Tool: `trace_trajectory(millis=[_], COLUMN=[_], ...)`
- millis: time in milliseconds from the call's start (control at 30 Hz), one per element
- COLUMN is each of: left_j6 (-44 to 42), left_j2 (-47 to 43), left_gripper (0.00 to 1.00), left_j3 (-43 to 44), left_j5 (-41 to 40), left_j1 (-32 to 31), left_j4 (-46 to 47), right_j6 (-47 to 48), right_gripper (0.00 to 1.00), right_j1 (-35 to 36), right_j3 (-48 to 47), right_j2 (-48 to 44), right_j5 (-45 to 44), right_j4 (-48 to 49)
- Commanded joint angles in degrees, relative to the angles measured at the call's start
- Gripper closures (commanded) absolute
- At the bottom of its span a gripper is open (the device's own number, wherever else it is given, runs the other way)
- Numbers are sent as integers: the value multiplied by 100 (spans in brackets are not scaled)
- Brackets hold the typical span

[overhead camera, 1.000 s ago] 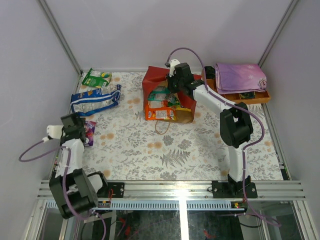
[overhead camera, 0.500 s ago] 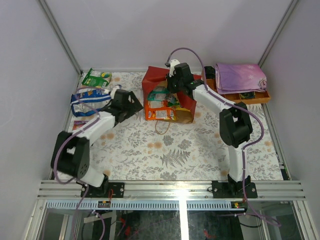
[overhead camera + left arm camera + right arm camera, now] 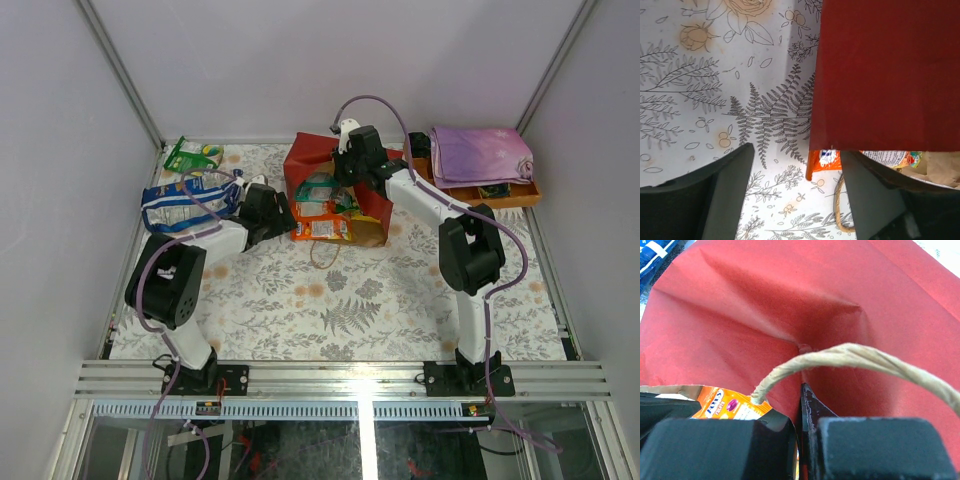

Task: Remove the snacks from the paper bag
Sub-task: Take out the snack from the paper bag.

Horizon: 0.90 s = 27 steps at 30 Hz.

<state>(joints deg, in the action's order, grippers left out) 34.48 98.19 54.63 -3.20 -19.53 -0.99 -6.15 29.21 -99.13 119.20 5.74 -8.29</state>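
Got left gripper (image 3: 796,155) spread wide, empty; orange packet (image 3: 824,159) just ahead of its tips, under paper bag (image 3: 885,75) edge. Could nip red paper too, dragging bag. Got right gripper (image 3: 801,410) pinched shut on bag rim, string handle (image 3: 850,357) just past its tips; might slip, collapsing mouth.

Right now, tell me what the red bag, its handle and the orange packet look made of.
The red bag looks like matte paper: sharp creases and folds. Its handle is twisted pale string, strands visible. The orange packet is probably glossy printed plastic film, though the sheen is faint.
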Motion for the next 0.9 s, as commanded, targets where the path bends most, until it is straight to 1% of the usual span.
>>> trace_trajectory(millis=[0,100,300,400,600,700,867], left_j6=[-198,-180,-84,-22,146,202,337], left_j2=[286,458,548,484,407,393,196], left_gripper=[36,47,56,64,87,100,100], left_j3=[56,171,125,-88,-425,-436,-669], left_j5=[182,368,388,365,341,401,704], left_j1=[-41,-55,-91,-112,-113,-113,-140], left_j4=[722,740,758,949,1388,1395,1460], right_j6=[-130,-118,-120,-116,-118,-106,-90], right_gripper=[100,100,100,100,100,100,100], right_j1=[-44,-46,-44,-40,-42,-47,-44], right_j3=[-67,-95,-126,-124,-179,-189,-215], right_j2=[-38,-43,-12,10,64,67,78], right_j5=[191,156,165,203,216,188,193], right_j4=[61,42,33,42,19,10,-1])
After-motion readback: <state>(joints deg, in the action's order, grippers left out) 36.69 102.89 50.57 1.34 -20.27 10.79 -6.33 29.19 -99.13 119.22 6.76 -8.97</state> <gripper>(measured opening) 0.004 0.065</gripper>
